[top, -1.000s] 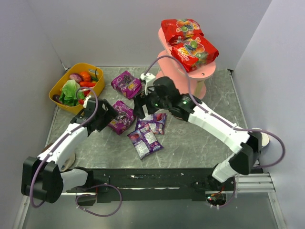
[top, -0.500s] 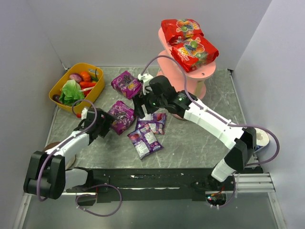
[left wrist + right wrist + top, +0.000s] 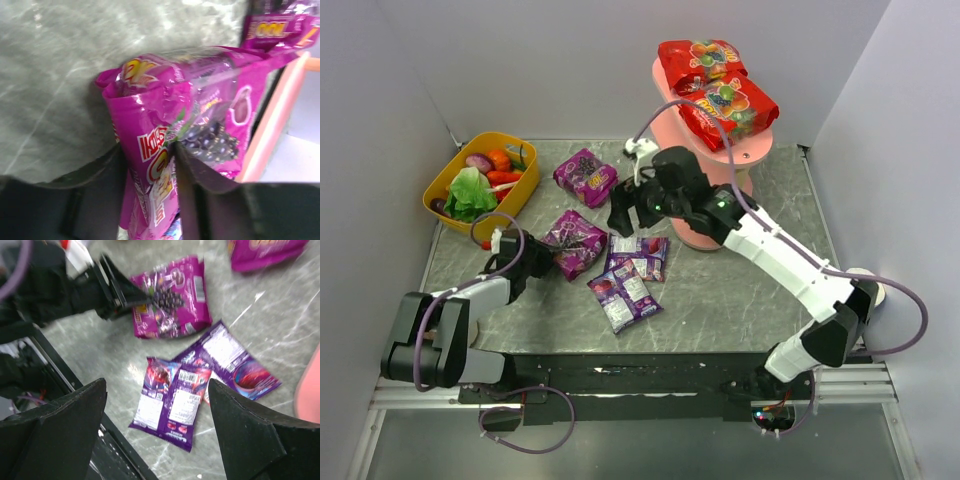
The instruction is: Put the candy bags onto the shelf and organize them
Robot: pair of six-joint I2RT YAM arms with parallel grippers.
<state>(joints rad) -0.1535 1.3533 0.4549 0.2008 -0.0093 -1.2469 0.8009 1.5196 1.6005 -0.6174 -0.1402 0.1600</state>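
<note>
My left claw (image 3: pixel 150 186) was clenched on the near edge of a purple bag (image 3: pixel 575 243). The bag's long axis ran from the claw rightward across the desk (image 3: pixel 720 290), and the left arm lay low, stretched forward. The right claw (image 3: pixel 156 390) hung spread and empty above the loose purple bags (image 3: pixel 625 295), its arm reaching left from a bent elbow. Two red bags (image 3: pixel 725 108) lay on the shelf (image 3: pixel 755 152). I couldn't read the warped lettering.
</note>
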